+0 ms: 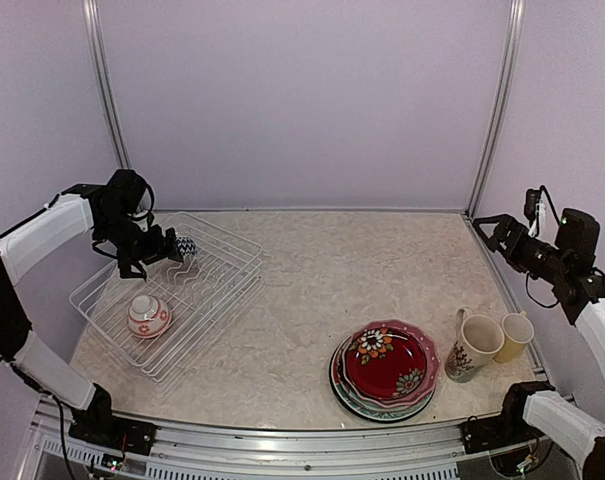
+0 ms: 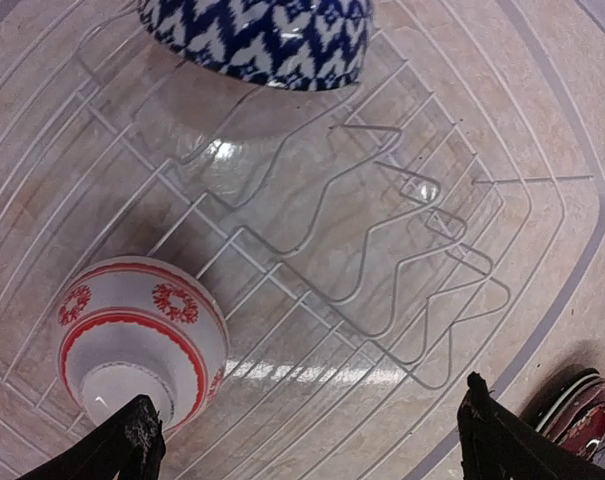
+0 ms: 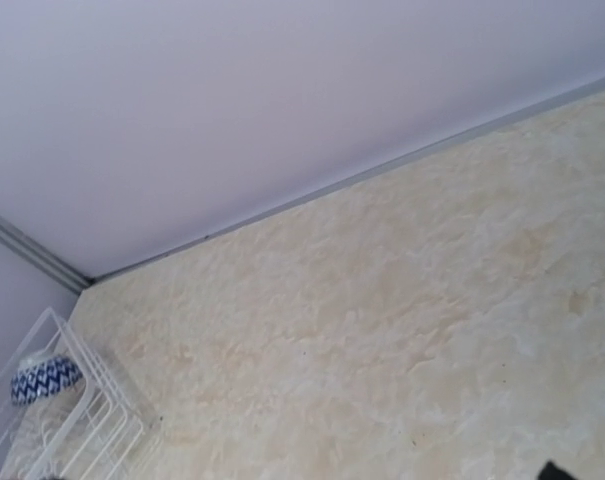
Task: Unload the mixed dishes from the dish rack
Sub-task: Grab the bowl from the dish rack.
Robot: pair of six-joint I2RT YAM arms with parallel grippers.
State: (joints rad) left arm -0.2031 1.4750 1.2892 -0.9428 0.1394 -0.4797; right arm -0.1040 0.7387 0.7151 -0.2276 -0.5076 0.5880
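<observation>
L pincer (image 2: 312, 445) wide open above dish rack (image 1: 225, 234); blue zigzag bowl (image 2: 262, 40) at its 12 o'clock (wrist view), red-white bowl (image 2: 142, 340) at 10, both in rack; R pincer (image 1: 490, 232) open, far off, so L arm nearer.

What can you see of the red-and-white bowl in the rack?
The red-and-white bowl is small, glossy and looks ceramic: white, with red bands and red flower medallions around its side. It seems to be turned over, with the narrow foot ring up and the wider rim down, though its exact tilt is hard to judge. It rests on the wires of the rack, in the near-left part. Nothing else touches it. The left fingers are open and clear of it.
</observation>
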